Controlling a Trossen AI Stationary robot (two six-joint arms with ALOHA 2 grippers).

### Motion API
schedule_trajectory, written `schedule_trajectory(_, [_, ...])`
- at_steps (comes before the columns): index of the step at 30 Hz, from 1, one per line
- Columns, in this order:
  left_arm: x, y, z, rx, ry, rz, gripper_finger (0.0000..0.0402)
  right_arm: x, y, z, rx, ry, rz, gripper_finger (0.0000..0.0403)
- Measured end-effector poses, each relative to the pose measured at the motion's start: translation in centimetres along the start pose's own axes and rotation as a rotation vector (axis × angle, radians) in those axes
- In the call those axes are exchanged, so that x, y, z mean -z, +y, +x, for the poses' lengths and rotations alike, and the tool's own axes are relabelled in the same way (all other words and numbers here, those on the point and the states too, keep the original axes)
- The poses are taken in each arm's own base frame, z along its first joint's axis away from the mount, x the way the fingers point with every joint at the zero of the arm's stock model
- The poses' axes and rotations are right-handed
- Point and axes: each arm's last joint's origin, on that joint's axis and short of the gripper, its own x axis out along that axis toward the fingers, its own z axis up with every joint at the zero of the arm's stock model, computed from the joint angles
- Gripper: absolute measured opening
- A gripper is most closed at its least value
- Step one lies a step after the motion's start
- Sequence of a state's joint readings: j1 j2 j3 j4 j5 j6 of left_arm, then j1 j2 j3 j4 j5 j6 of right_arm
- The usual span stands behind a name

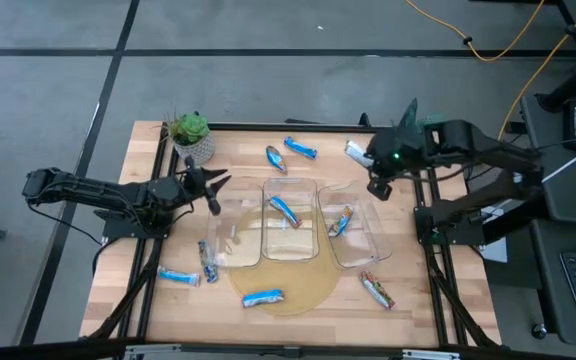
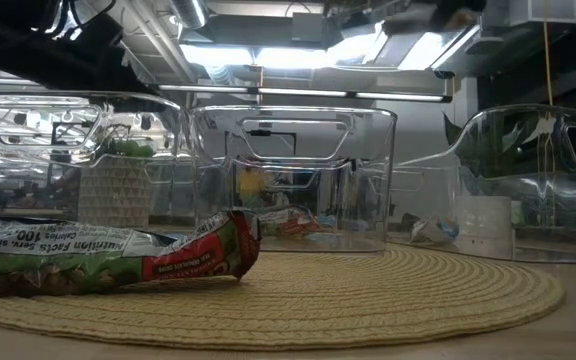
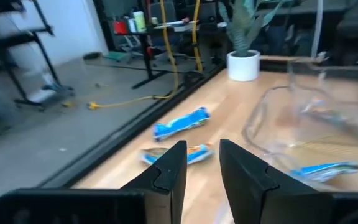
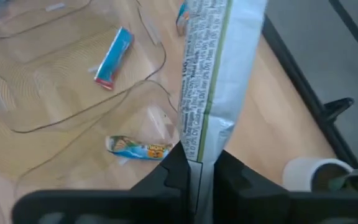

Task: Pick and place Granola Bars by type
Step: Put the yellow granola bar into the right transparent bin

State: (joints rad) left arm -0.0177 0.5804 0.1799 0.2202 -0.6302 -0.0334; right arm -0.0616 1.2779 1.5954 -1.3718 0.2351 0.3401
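From above, the right gripper (image 1: 366, 156) is hovering at the table's two o'clock, pinching a silvery wrapped granola bar (image 1: 355, 151). The left gripper (image 1: 218, 187) is waiting at ten o'clock. At the right wrist, fingers (image 4: 174, 167) are clamping that bar (image 4: 210, 74). At the left wrist, fingers (image 3: 169, 169) are standing narrowly parted, holding nothing.

1. Reads "Nutrition Facts", "Calories 100", upside down, on the white panel of the green-and-red granola bar wrapper (image 2: 98, 258) lying on the woven mat (image 2: 368, 300), in front of the middle clear bin (image 2: 293, 180).
2. Small print with "100" along the silvery wrapper (image 4: 213, 81) pinched in the right hand (image 4: 199, 171); rest illegible.
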Motion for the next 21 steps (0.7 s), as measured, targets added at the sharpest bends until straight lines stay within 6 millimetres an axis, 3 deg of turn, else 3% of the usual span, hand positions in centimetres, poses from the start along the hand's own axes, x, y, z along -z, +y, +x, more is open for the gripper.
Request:
schedule_trajectory(5, [0.0,-0.3,0.0,0.109,0.012,-0.094,0.0088,2.4,-0.1,2.8,-0.059,0.024,-0.009,0.0042])
schedule_trajectory(11, [0.7,-0.9,-0.2,0.302,0.094,-0.131,0.0088,3.0,-0.4,5.1,-0.116,0.050,-0.071,0.0016])
schedule_trajectory(15, [1.0,-1.2,-0.3,0.444,0.143,-0.124,0.0088,2.4,-1.0,5.2,-0.134,0.008,-0.090,0.0024])
schedule_trajectory(21, [-0.7,-1.5,-0.7,0.582,-0.010,-0.168,0.0088,2.2,-1.9,5.3,-0.119,0.004,-0.107,0.0045])
